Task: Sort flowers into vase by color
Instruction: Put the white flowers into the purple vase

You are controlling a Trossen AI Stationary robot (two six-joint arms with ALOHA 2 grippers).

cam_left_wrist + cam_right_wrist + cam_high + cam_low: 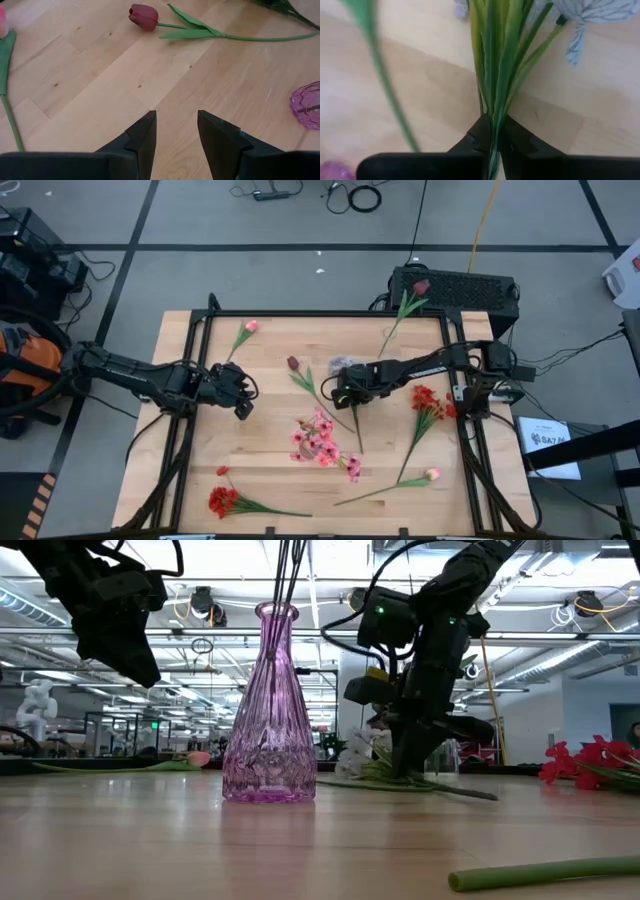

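A pale blue-white spray (pixel 340 365) lies on the table's middle, and my right gripper (pixel 345 395) is shut on its green stalks, head (pixel 600 10) beyond the fingers. The pink glass vase (pixel 268 720) stands near it with thin stems rising out of its mouth. My left gripper (pixel 243 402) hangs open above bare wood left of the vase (pixel 307 105), nothing between its fingers (pixel 145 135). A dark red tulip (pixel 144 16) lies flat on the table between the two grippers. My right gripper pinches the spray's bundle of green stalks (pixel 495 120) between its two fingers, below the leaves. The fingers come steeply from above and lie across the stalks. The spray lies on the table (pixel 400 780), head toward the far edge.
Loose flowers lie around: a pink tulip (pixel 250 326) at the far left, a red tulip (pixel 421 286) at the table's far edge, a red spray (pixel 428 398) and a pink bud (pixel 432 474) on the right, a red spray (pixel 222 500) near left, pink sprays (pixel 350 470) mid-table.
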